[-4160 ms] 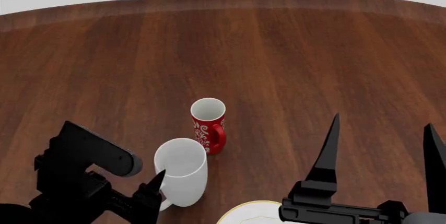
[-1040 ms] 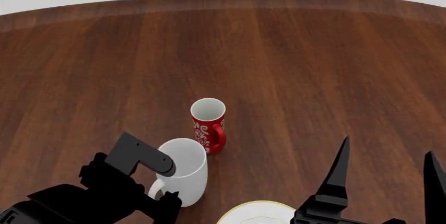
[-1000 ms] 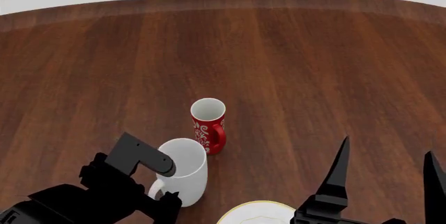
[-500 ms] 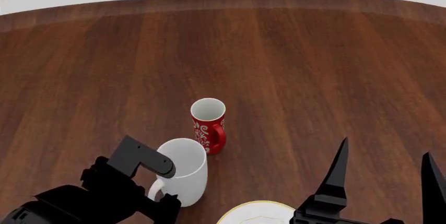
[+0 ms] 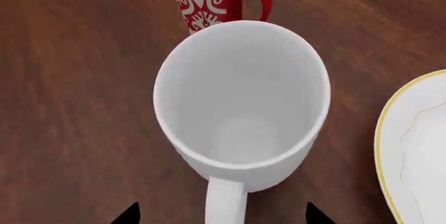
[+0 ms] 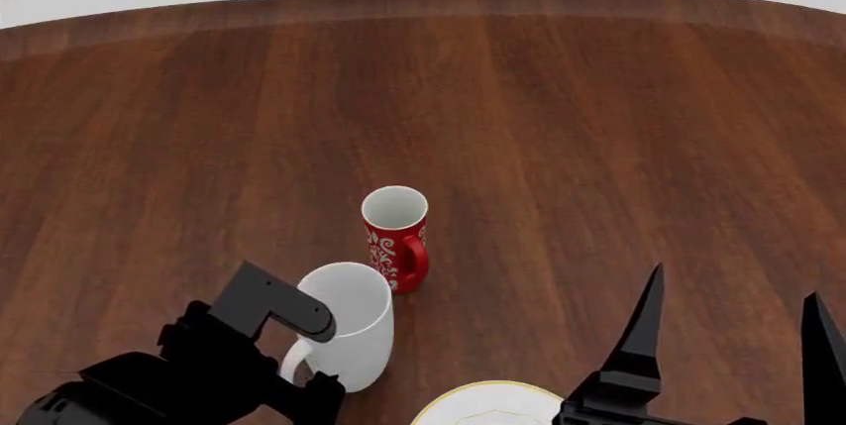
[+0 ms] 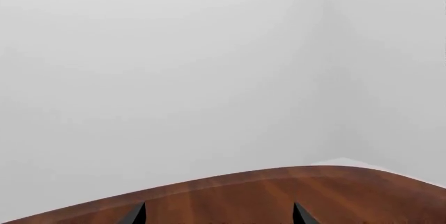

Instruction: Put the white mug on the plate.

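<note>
Right now the white mug is standing upright on the wooden counter, with the red swirl-patterned mug just beside it at about one o'clock and the gold-rimmed plate near it at about five o'clock, mostly cut off at the near edge of the head view. The left end effector is sitting spread wide, its two dark tips flanking the white loop handle without touching it, so nothing is being gripped yet. The right end effector is hanging wide apart too, well off at three o'clock and holding nothing. The chief risk, as I judge it, is closing on the handle alone: a glossy, narrow loop is likely giving poor purchase, and a tall mug held that way could be swinging or tipping as it rises. A second hazard is the red mug, which is sitting so close that any forward push while closing could be knocking it over. Finally, the plate is lying close to the left arm's own body, so the carry toward five o'clock is risking a clipped rim or a mug set half off the plate.
</note>
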Robot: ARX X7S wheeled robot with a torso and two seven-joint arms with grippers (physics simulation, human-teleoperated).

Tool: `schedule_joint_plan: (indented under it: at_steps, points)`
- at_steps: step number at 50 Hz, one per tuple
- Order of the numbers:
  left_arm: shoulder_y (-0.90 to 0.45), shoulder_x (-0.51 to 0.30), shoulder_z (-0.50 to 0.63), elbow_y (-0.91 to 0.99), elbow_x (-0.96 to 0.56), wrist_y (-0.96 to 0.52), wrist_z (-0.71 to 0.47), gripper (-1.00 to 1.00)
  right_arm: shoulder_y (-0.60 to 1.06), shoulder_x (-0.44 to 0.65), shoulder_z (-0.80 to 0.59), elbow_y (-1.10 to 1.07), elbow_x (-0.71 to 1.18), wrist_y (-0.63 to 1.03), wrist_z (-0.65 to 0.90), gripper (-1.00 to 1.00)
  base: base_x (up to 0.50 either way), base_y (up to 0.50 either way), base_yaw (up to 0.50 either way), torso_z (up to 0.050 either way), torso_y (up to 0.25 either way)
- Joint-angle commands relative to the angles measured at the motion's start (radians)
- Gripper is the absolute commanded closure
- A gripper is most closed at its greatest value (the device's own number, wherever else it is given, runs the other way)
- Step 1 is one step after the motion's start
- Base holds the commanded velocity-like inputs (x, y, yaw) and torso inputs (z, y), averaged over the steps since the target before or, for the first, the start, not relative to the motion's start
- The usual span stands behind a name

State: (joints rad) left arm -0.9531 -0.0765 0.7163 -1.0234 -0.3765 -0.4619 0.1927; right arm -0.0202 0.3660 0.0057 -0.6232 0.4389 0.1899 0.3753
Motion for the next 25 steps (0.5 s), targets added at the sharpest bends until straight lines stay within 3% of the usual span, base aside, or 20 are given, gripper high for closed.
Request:
schedule_joint_plan:
  at_steps: [1,25]
  points:
    - [-0.026,0.028,0.009,-0.105,0.006,0.055,0.023,-1.0,-0.003,0.001,-0.001,0.004,0.0,-0.006,0.002,-1.0,0.0,0.0,0.0,0.0,0.0]
    - [-0.067,0.073,0.035,-0.273,-0.008,0.142,0.05,-1.0,-0.01,0.006,-0.002,0.004,0.005,-0.014,0.009,-1.0,0.0,0.0,0.0,0.0,0.0]
